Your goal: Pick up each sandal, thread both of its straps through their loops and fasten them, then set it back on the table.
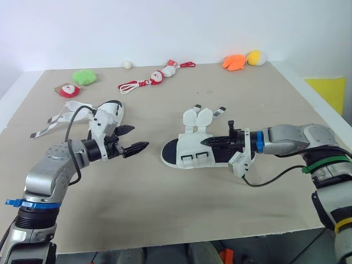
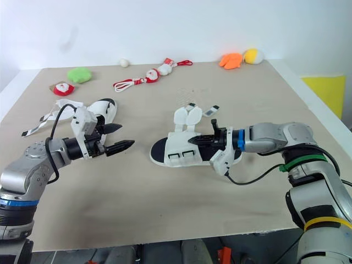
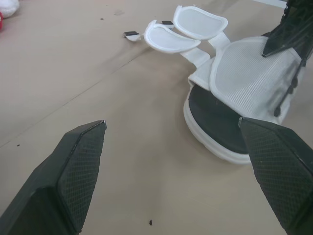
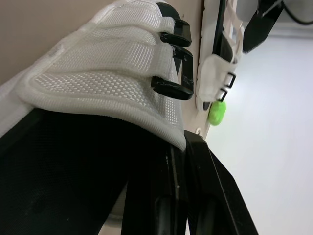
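You see the right gripper (image 1: 210, 142) pinching the mesh upper of the sandal (image 1: 190, 153) at the desk's (image 1: 165, 209) centre, straps unfastened; the left gripper (image 1: 139, 138) hovers wide nearby, in front of the second sandal (image 1: 108, 113).

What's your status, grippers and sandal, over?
Left gripper open, hovering beside centre sandal. Right gripper shut on its mesh upper. Both straps loose, unthreaded. Second sandal behind left gripper, not obstructing.

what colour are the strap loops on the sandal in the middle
Black loops on the white mesh sandal, clearest in the right wrist view.
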